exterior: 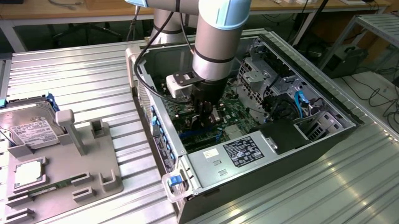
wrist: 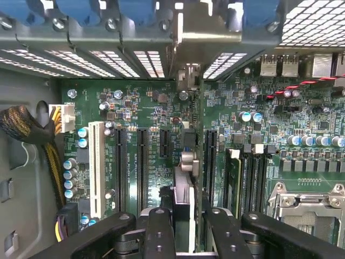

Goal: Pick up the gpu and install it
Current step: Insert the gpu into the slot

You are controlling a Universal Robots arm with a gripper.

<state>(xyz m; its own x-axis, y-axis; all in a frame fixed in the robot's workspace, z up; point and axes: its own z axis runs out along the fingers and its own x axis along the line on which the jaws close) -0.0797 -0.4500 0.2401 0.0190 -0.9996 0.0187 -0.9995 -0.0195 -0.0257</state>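
One gripper point(wrist: 186, 229) clamps the gpu point(wrist: 190, 162) edge-on above the motherboard point(wrist: 135, 108); outside, the computer case point(exterior: 206, 163) lies open.

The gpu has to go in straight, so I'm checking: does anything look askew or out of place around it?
Nothing stands out. The gripper holds the gpu edge-on and upright over the motherboard, in line with the expansion slots. Whether it is seated cannot be told.

A ribbed metal table point(exterior: 93, 74) carries an open computer case point(exterior: 206, 186) on the exterior view's right; a grey parts holder point(exterior: 68, 163) lies on the left, seemingly bearing a hard drive point(exterior: 31, 130).
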